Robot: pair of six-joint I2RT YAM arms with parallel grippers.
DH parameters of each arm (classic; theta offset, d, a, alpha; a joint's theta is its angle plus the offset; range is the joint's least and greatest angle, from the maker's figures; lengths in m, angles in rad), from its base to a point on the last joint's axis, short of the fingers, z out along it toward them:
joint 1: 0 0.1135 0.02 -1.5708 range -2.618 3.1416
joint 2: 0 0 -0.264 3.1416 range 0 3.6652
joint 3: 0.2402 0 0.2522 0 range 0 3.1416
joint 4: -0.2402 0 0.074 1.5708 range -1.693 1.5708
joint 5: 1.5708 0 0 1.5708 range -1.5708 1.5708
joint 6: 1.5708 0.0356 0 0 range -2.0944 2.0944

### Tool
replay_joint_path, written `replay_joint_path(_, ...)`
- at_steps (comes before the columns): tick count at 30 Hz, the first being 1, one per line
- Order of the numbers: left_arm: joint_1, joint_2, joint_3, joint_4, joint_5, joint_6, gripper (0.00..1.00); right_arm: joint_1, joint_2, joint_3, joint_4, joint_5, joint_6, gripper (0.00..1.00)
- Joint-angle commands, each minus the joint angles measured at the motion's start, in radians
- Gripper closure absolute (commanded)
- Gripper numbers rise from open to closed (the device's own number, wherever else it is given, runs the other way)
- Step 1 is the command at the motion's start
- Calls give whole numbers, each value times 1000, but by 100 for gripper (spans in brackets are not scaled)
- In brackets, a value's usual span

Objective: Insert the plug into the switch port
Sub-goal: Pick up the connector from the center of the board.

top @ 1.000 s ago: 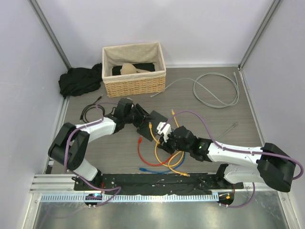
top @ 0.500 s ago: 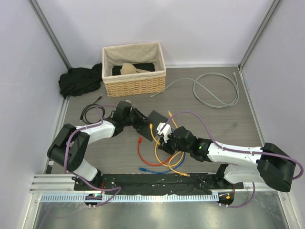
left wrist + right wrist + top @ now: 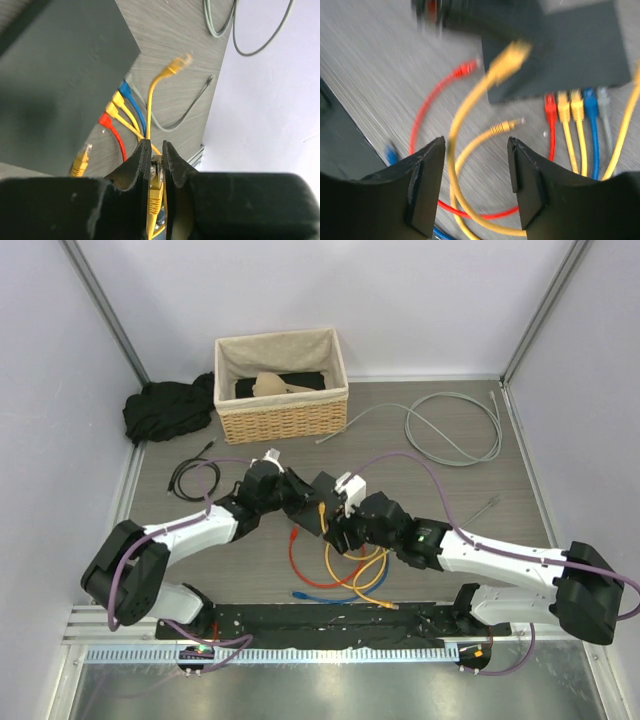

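The switch (image 3: 325, 485) is a flat dark-grey box (image 3: 60, 75) in the middle of the table. Red, yellow, blue and grey cables (image 3: 570, 107) are plugged into its edge. My left gripper (image 3: 304, 500) reaches over it and is shut on a yellow plug (image 3: 156, 182), pinched between the fingers (image 3: 175, 160). In the right wrist view a yellow plug (image 3: 511, 56) hangs over the switch (image 3: 580, 50) just below the blurred left gripper (image 3: 470, 17). My right gripper (image 3: 338, 532) stands open (image 3: 475, 145) over the yellow cable loops, holding nothing.
A wicker basket (image 3: 282, 385) stands at the back, with a black cloth (image 3: 165, 408) to its left. A grey cable coil (image 3: 455, 425) lies back right and a black cable (image 3: 195, 475) at left. Loose red (image 3: 467, 66), yellow (image 3: 507, 126) and blue (image 3: 300, 593) plugs lie in front.
My left gripper has closed on the yellow plug and risen slightly over the switch. My right gripper has opened, letting go of the yellow cable, and moved slightly up.
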Motion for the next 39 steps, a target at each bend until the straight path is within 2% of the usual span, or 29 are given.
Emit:
replay_joint_path(1, -73, -56, -22, 34, -141, 35, 97, 2, -40, 123, -29, 146, 234, 38)
replay_joint_path(2, -85, -59, -22, 31, -160, 35, 97, 2, -39, 129, -31, 170, 302, 38)
replay_joint_path(5, -128, -69, -19, 16, -221, 29, 97, 4, -19, 164, -60, 239, 364, 39)
replay_joint_path(12, -182, -88, 1, -13, -316, 19, 96, 2, 40, 181, -101, 256, 476, 47)
replay_joint_path(30, -208, -105, 2, -37, -372, 6, 96, 2, 101, 131, -25, 189, 487, 60)
replay_joint_path(37, -212, -105, 5, -35, -369, 6, 96, 2, 115, 130, -3, 200, 469, 71)
replay_joint_path(38, -212, -105, 7, -35, -369, 7, 96, 2, 115, 130, 0, 200, 460, 73)
replay_joint_path(39, -215, -102, 8, -37, -367, 9, 96, 2, 115, 129, 2, 204, 452, 80)
